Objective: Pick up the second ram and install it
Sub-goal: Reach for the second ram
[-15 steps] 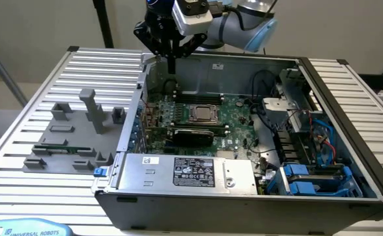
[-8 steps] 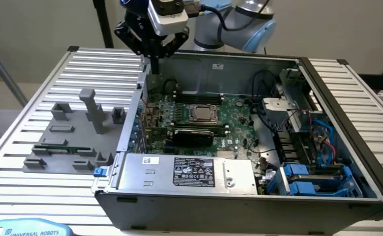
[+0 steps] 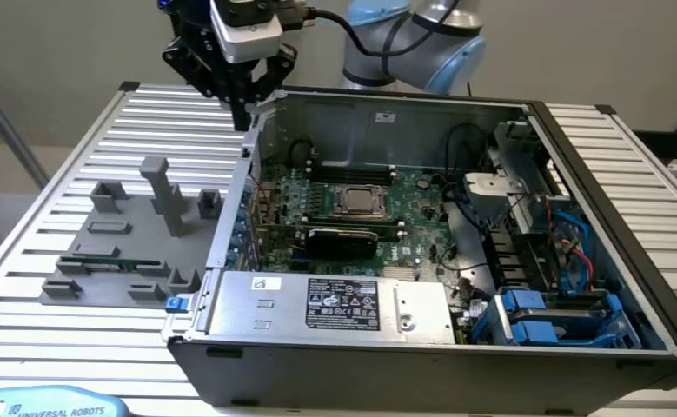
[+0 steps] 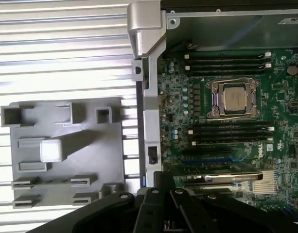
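- The gripper (image 3: pixel 245 115) hangs over the far rim of the open computer case (image 3: pixel 616 217), at the corner nearest the grey fixture (image 3: pixel 141 291).
- Its fingers (image 3: pixel 243 102) taper down to a single tip and appear pressed together with nothing between them, though the angle makes this hard to confirm.
- In the wrist view the gripper (image 4: pixel 162 187) sits above the case's side wall (image 4: pixel 151 121), with the fixture (image 4: pixel 90 145) to one side and the motherboard (image 4: pixel 280 160) to the other.
- The second ram (image 3: pixel 104 261) stands on its long edge in the grey fixture on the slatted counter (image 3: pixel 36 347), at the exterior view's left of the case and well apart from the gripper.
- The fixture also carries several grey blocks and a tall upright post (image 3: pixel 162 195).
- Inside the case, the motherboard (image 3: pixel 414 217) shows its square silver processor (image 3: pixel 361 201) near the middle.
- Long black memory slots (image 4: pixel 229 60) run on either side of the processor (image 4: pixel 234 97) in the wrist view.
- A silver power supply (image 3: pixel 327 304) fills the near end of the case, with blue drive carriers (image 3: pixel 547 317) at the exterior view's right.
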You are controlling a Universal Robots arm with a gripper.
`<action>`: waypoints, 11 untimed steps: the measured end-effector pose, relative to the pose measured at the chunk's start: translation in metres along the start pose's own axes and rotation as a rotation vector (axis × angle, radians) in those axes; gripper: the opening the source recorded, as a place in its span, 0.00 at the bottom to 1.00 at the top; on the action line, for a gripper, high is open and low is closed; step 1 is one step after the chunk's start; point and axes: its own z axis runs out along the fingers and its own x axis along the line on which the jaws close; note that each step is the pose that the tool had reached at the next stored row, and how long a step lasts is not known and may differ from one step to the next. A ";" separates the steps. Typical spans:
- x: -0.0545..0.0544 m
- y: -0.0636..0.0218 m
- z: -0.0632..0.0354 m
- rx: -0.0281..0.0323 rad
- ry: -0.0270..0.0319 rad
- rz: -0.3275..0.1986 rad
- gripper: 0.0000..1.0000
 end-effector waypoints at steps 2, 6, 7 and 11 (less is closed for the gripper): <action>0.009 -0.0011 -0.0001 0.0001 0.0000 0.000 0.11; 0.027 -0.0028 0.0002 0.0000 0.0000 0.000 0.11; 0.031 -0.0031 0.0004 0.0001 0.0000 0.000 0.11; 0.050 -0.0047 0.0015 0.0000 0.0000 0.000 0.11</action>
